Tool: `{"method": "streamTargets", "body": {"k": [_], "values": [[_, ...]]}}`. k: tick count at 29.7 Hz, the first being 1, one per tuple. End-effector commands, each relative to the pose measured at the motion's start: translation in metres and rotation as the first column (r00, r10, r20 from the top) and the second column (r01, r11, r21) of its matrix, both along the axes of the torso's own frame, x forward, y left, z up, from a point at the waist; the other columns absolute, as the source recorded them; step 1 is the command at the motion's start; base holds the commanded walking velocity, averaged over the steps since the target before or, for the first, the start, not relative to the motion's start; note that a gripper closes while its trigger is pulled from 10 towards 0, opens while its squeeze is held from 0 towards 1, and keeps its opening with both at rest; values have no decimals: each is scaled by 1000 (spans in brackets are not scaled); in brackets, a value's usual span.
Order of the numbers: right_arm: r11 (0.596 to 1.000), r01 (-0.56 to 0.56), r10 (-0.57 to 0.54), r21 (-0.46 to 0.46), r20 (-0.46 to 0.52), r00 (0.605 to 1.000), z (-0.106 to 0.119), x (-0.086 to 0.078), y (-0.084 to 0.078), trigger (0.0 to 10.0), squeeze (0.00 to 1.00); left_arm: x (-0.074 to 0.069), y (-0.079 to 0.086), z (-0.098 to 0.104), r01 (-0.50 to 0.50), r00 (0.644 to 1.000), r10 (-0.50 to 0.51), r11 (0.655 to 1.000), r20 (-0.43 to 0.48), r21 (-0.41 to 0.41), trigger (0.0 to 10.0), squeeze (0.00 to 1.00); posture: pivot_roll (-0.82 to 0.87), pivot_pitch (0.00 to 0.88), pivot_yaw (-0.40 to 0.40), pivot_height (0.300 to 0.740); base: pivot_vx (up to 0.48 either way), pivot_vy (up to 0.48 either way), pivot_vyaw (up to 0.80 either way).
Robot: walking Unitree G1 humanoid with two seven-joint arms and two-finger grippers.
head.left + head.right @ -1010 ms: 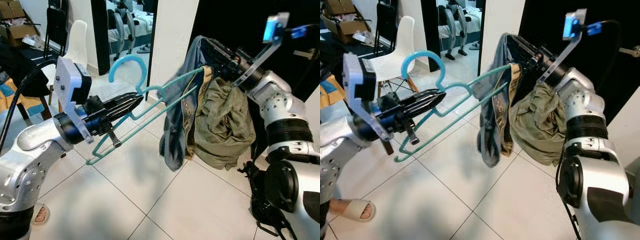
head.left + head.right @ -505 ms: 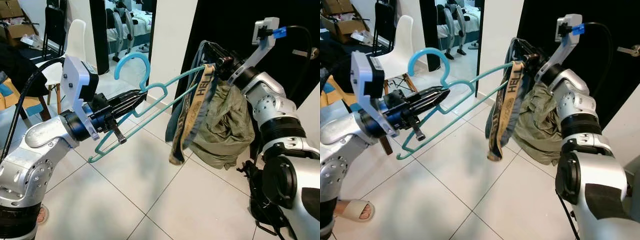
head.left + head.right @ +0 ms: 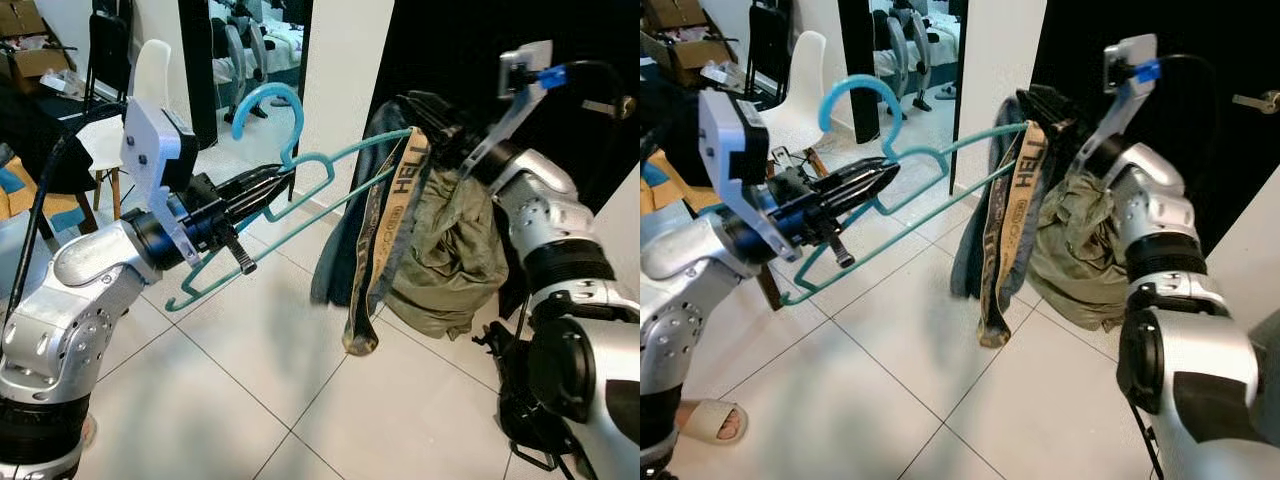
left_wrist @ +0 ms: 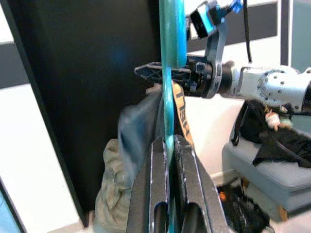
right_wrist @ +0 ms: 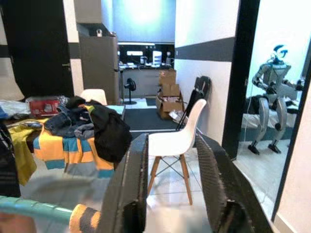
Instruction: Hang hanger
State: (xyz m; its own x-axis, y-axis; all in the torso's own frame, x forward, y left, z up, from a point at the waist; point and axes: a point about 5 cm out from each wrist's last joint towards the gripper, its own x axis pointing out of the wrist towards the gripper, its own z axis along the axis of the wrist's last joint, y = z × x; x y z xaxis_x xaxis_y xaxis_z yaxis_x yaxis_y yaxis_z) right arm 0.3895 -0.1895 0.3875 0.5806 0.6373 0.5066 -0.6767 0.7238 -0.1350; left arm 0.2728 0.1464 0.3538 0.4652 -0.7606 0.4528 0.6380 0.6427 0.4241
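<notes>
Left gripper (image 3: pixel 283 180) pinches teal hanger (image 3: pixel 330 190) at its neck, just below the hook. Right gripper (image 5: pixel 170 160) spread, alongside hanger's far end, where garments (image 3: pixel 440 250) are draped.

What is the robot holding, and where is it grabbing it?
The left gripper pinches the teal hanger on its shoulder bar, just below the hook. The right gripper is open at the far end, gripping nothing.

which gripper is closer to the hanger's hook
Left. The left gripper is clamped on the teal hanger right below its hook. The right gripper is at the far end, by the draped clothes.
</notes>
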Motion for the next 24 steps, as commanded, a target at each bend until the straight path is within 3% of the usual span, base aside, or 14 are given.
{"method": "streamTargets", "body": {"k": [1,7,9,19,24], "values": [[1000,-23,22,3,11,1000,4,-1,1,10000,0,-7,-6,11,28,997,-27,999,75,-15,10000,0,8,128,-140,740,0,0,0],[1000,14,-14,16,30,999,8,-2,-5,10000,0,-8,-8,11,32,997,-31,999,74,-7,10000,0,7,130,-138,740,0,0,0],[997,80,-81,22,54,995,13,-4,-14,10000,0,-7,-10,9,33,997,-33,999,69,-5,10000,0,5,132,-138,740,0,0,0],[979,186,-193,85,82,978,24,-7,-30,10000,0,-4,-16,4,24,998,-24,1000,61,4,10000,0,3,135,-136,740,0,0,0],[932,318,-334,171,68,940,28,-10,-53,10000,0,2,-18,-4,-25,998,24,999,49,21,10000,0,1,142,-132,740,0,0,0]]}}
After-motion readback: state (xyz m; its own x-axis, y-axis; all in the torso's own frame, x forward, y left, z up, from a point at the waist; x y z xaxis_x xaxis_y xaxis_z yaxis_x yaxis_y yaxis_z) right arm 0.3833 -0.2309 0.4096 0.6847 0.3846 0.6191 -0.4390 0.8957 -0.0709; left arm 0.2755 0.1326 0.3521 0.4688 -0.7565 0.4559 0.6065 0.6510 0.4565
